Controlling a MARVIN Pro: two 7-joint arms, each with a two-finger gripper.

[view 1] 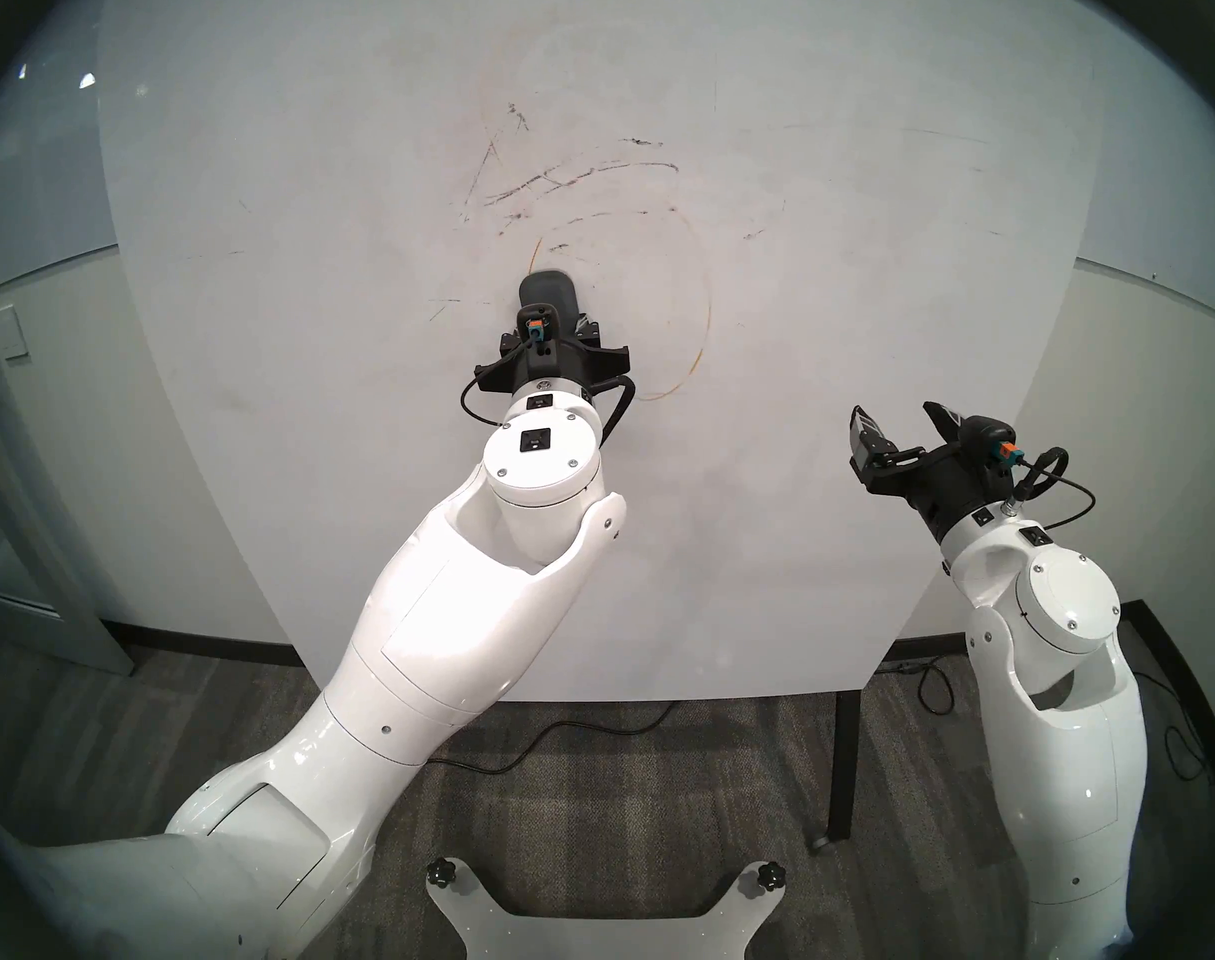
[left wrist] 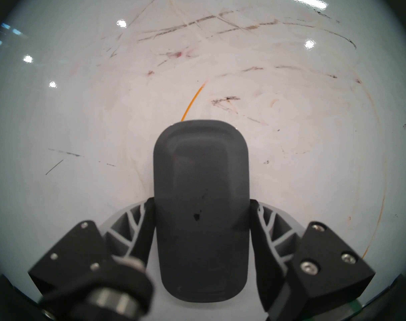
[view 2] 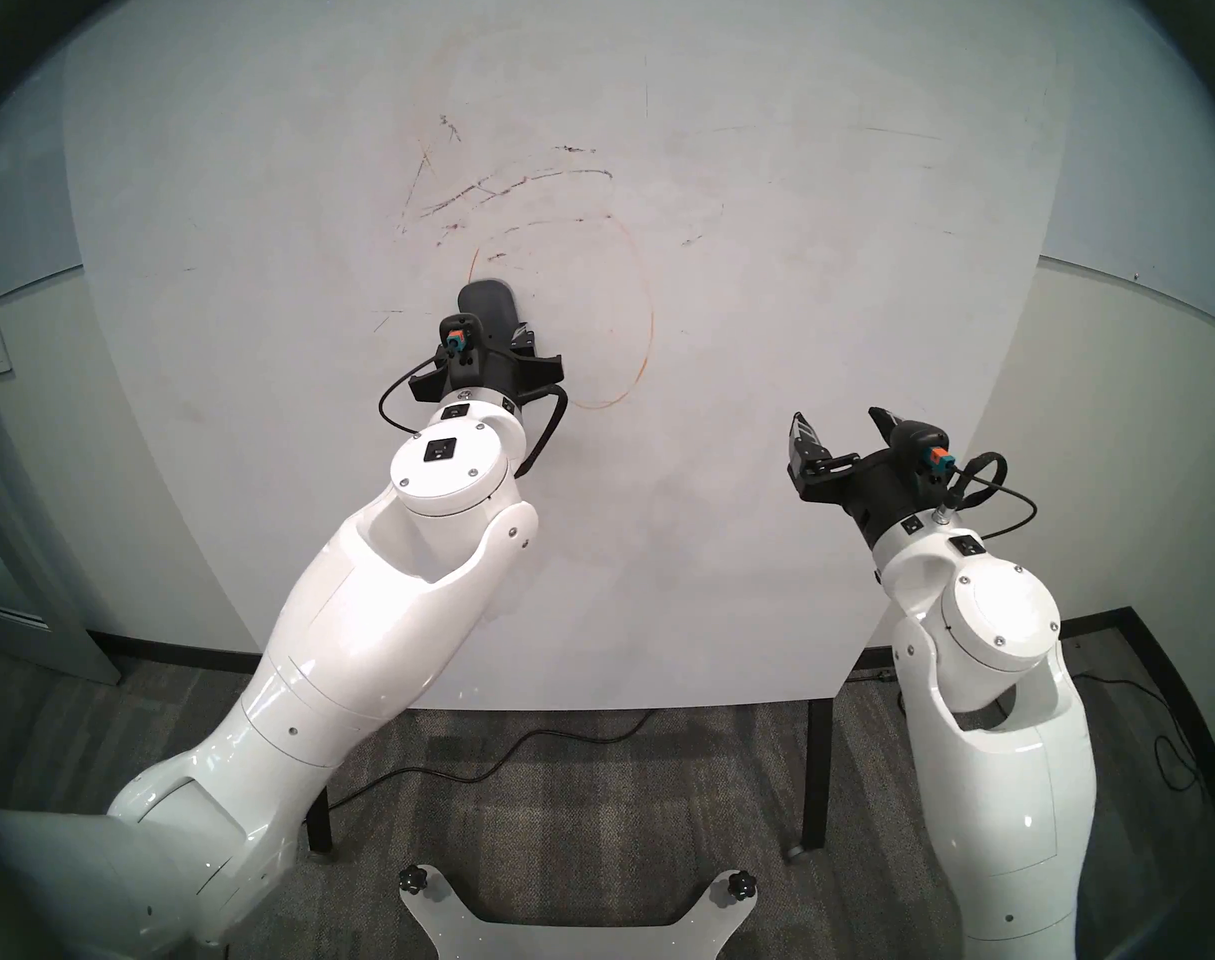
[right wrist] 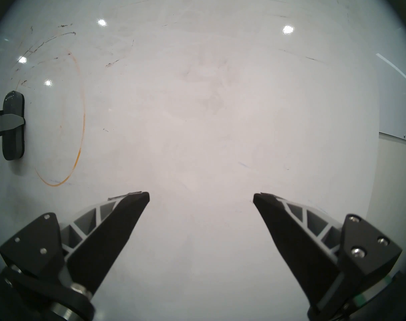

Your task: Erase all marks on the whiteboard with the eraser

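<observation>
Room: pale grey-white wall (view 1: 50, 383) behind, grey patterned carpet (view 1: 625, 799) below, a black cable (view 1: 556, 737) lying across the carpet.
Whiteboard: the whiteboard (view 1: 798, 522) is a large glossy white panel on thin black legs (view 1: 843, 764), filling most of both head views; ceiling lights reflect off it as bright spots.
Marks, black-grey: scratchy streaks (view 1: 577, 176) cluster above the eraser, with shorter stray dashes out to the left and right of them.
Marks, orange: an orange arc (view 1: 701, 328) curves down the eraser's right side and closes beneath it; a short bright orange stroke (left wrist: 194, 102) starts just above the eraser's top end. The upper part of the oval is faded.
Smudges: faint pinkish-grey smears (left wrist: 181, 54) among the streaks.
Eraser: the eraser (left wrist: 200, 209), a dark grey pill-shaped block, stands upright with its flat face against the board, inside the orange oval's left side.
Left gripper: the left gripper (left wrist: 200, 221) is clamped on the eraser's two long sides, fingers (left wrist: 264, 223) pressing its lower half.
Right gripper: the right gripper (right wrist: 200, 197) has its jaws spread wide and empty, facing a mostly clean patch of board, well to the right of the eraser.
</observation>
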